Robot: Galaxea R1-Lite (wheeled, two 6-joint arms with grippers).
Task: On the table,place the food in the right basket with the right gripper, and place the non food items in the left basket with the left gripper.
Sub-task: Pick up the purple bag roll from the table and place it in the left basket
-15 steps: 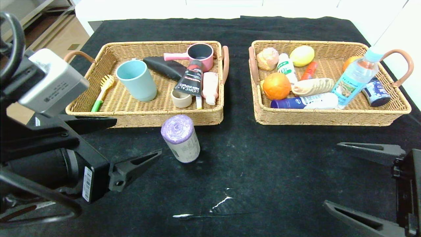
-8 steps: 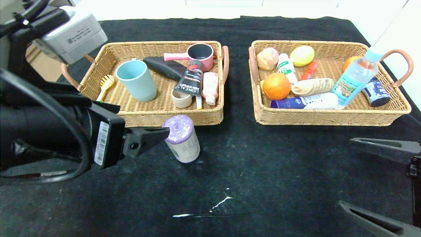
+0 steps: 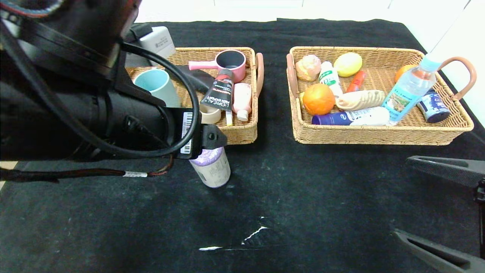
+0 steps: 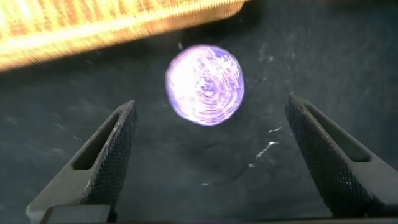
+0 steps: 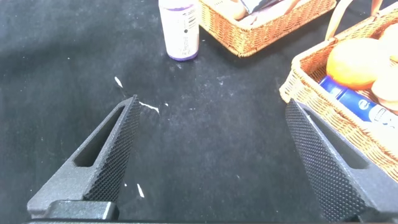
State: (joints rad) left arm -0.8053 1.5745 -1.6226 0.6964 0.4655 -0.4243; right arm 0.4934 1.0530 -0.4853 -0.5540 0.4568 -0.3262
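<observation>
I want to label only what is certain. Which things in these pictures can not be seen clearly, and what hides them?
- Purple roll: head view, top covered by the left arm.
- Left gripper: head view, fingers hidden behind its own arm; the left wrist view shows them open above the roll.
- Left basket: head view, left half hidden by the arm.
- Right gripper: head view, cut by the frame edge.
- Roll's label: print too small.

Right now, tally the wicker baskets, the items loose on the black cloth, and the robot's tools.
Wicker baskets: 2 (left basket, right basket)
Loose items: 1 (purple roll)
Tools: 2 (left tool, right tool)
Total: 5
</observation>
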